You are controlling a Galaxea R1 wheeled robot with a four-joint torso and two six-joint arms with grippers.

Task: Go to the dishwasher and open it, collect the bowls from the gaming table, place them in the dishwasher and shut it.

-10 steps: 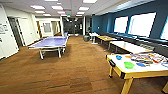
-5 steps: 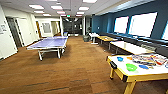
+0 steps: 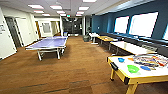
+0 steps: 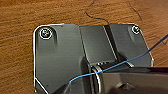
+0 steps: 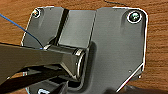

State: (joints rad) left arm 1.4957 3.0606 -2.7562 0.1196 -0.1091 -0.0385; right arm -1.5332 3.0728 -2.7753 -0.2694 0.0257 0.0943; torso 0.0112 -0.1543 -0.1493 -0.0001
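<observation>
The bowls are sitting on the gaming table [image 3: 140,75], whose white tabletop with yellow rim and legs is occupying the lower right of the head view. A lime-green bowl [image 3: 132,68] is lying nearest the front edge, with a flatter blue bowl [image 3: 145,67] just beside it toward the right. Farther back, a deep blue bowl [image 3: 121,60] is resting near the table's far left corner, and a small orange dish [image 3: 130,59] is showing just beside it. What, if anything, is lying inside the bowls is too blurred to tell. A colourful game box [image 3: 149,60] is lying behind them on the same tabletop.

Beyond it, a row of plain tables [image 3: 126,47] is running along the blue window wall. A purple table-tennis table [image 3: 48,43] is standing well apart, across the brown carpet [image 3: 75,67].

In both wrist views, dark robot plates are hanging over the wood-toned floor; whether either end effector is spread or pressed together cannot be told.
</observation>
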